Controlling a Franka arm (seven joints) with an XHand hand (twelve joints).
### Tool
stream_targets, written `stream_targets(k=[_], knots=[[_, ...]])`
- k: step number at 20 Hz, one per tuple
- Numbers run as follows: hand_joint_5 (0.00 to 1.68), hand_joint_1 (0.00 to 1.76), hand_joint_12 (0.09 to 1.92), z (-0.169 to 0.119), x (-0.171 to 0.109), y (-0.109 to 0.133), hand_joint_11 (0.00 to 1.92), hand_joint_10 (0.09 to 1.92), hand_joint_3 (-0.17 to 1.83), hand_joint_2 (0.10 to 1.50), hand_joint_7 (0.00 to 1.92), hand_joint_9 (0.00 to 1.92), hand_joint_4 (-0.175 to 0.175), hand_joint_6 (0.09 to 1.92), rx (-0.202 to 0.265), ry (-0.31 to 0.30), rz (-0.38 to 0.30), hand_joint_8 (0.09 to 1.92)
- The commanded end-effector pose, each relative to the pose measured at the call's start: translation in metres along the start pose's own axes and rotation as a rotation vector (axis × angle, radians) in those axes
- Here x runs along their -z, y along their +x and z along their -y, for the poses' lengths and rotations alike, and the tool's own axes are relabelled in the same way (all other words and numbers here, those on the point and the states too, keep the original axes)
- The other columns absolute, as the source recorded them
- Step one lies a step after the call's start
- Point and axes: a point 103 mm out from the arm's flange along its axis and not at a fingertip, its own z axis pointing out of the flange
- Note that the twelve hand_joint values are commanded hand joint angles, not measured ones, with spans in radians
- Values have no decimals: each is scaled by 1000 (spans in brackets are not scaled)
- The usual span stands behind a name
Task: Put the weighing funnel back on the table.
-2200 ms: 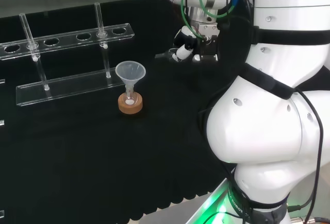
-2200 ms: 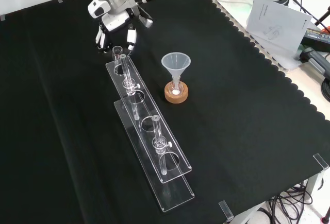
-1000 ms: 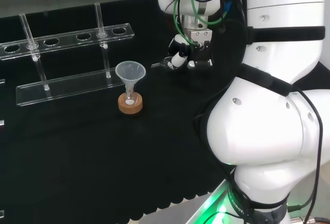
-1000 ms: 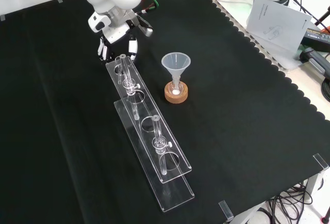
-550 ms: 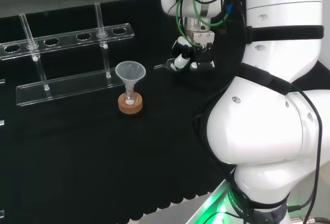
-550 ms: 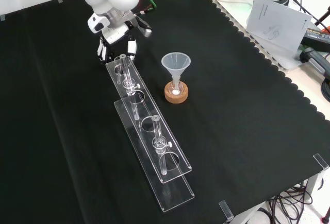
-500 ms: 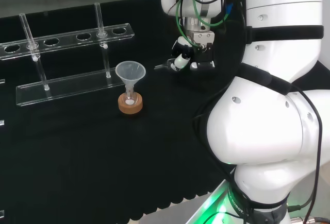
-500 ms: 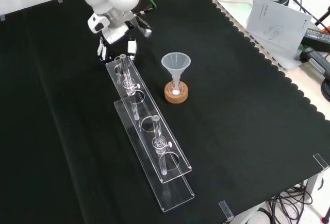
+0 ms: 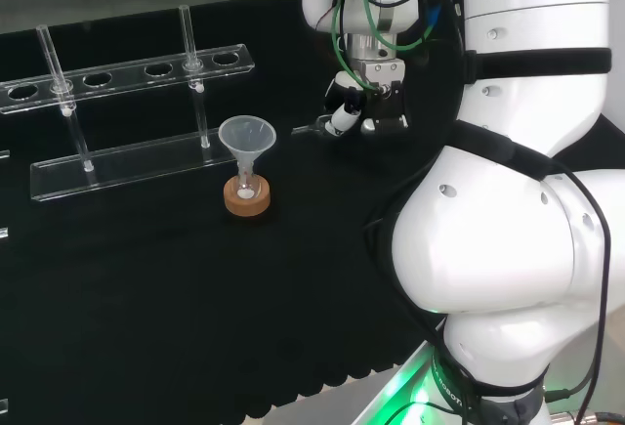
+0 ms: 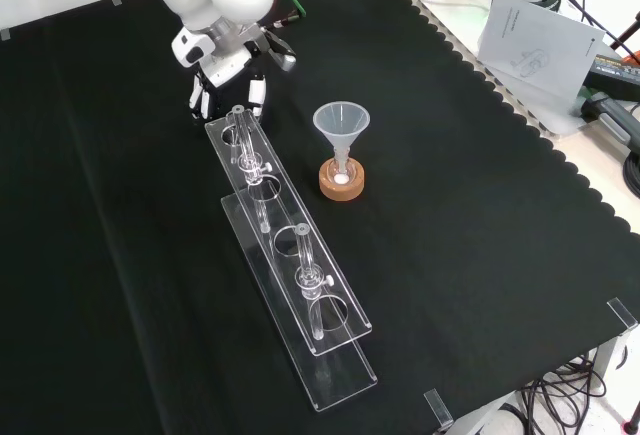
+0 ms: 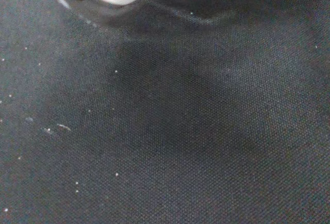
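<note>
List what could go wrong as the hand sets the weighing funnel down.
1. The hand hangs right beside the end of the clear rack and its nearest tube; a sideways drift could knock them.
2. The weighing funnel juts out of the hand; released before it touches the cloth, it may roll or chip.

Bare tabletop (image 10: 480, 255) lies open at the front view's right and left, while the tube rack (image 10: 285, 220) just below the robot hand (image 10: 230, 80) and the funnel (image 10: 341, 123) block the centre.
</note>
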Motion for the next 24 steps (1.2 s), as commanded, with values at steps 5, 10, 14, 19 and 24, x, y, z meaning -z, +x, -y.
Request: stream_targets(k=[5, 10, 14, 19, 24], knots=[[442, 761, 1298, 6, 6, 3, 331, 610, 282, 816, 183, 423, 20, 538, 44, 67, 41, 701], [330, 688, 1353, 21, 24, 5, 175, 675, 293, 743, 68, 258, 13, 336, 63, 15, 43, 662], [311, 658, 1364, 38, 45, 5, 144, 683, 285, 717, 51, 238, 12, 280, 62, -23, 35, 653], [319, 646, 1376, 63, 69, 7, 124, 688, 277, 706, 55, 254, 12, 224, 50, -57, 53, 645], [334, 643, 1385, 90, 89, 14, 114, 684, 273, 705, 68, 271, 12, 177, 30, -88, 83, 640]])
